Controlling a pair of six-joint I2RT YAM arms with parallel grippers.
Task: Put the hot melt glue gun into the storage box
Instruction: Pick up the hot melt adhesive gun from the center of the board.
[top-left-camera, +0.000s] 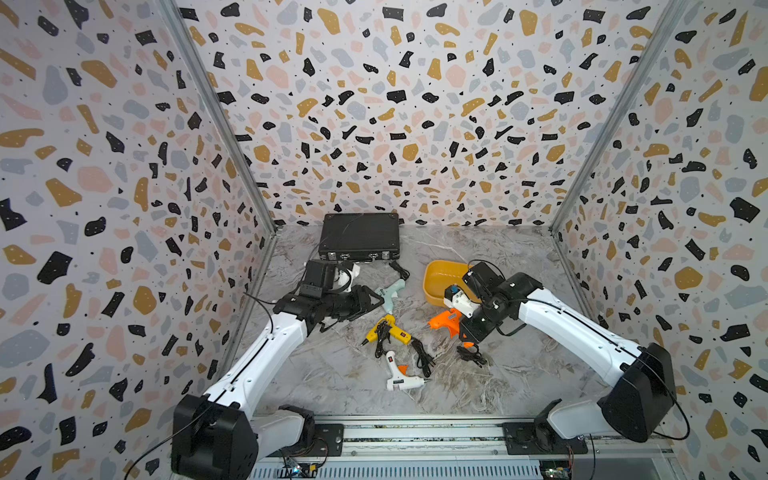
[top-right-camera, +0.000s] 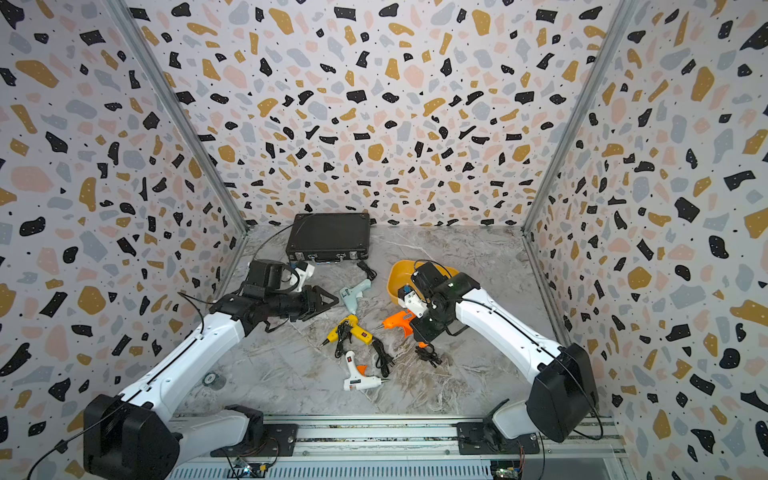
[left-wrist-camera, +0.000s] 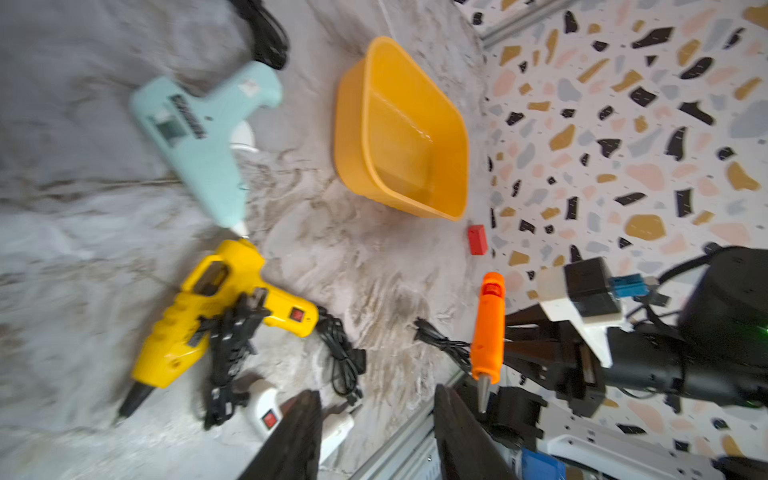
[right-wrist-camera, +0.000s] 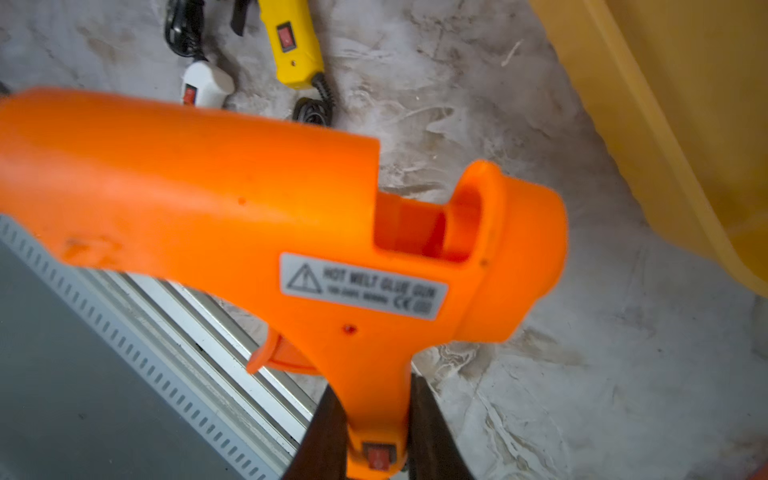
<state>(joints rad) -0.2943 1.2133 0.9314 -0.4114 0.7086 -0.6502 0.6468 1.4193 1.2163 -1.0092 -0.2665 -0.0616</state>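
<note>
Orange gun (top-left-camera: 444, 322), three others (top-left-camera: 390, 293) (top-left-camera: 388, 330) (top-left-camera: 395, 372), one box (top-left-camera: 432, 272).

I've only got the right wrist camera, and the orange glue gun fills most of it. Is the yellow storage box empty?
Observer: Yes. The left wrist view shows the storage box with a bare floor and nothing inside.
Operator: Any glue guns I can't see?
Observer: One. A mint glue gun lies between the left hand and the box.
Operator: Is that left hand holding anything?
Observer: No, it is open with nothing between its fingers.
</note>
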